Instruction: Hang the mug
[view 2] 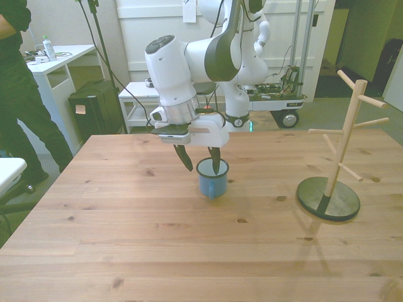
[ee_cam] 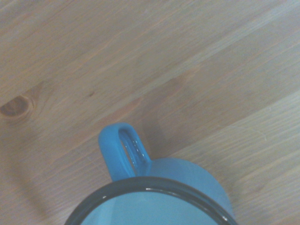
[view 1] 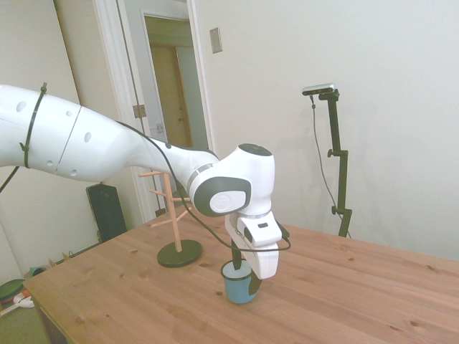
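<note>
A light-blue enamel mug (view 2: 213, 179) is seen standing upright on the wooden table (view 2: 126, 239), near the table's middle. The gripper (view 2: 200, 162) is lowered over the mug with its dark fingers spread wide: one finger (view 2: 216, 160) is dipped inside the rim, the other (view 2: 184, 157) hangs outside the mug's wall, toward the front view's left. Nothing is clamped. The mug's handle (ee_cam: 124, 152) and thin dark rim are shown close up in the wrist view. A wooden mug tree (view 2: 337, 157) on a dark round base is placed well apart, at the front view's right. A person in dark clothes (view 2: 19, 94) is partly visible at the front view's left edge.
</note>
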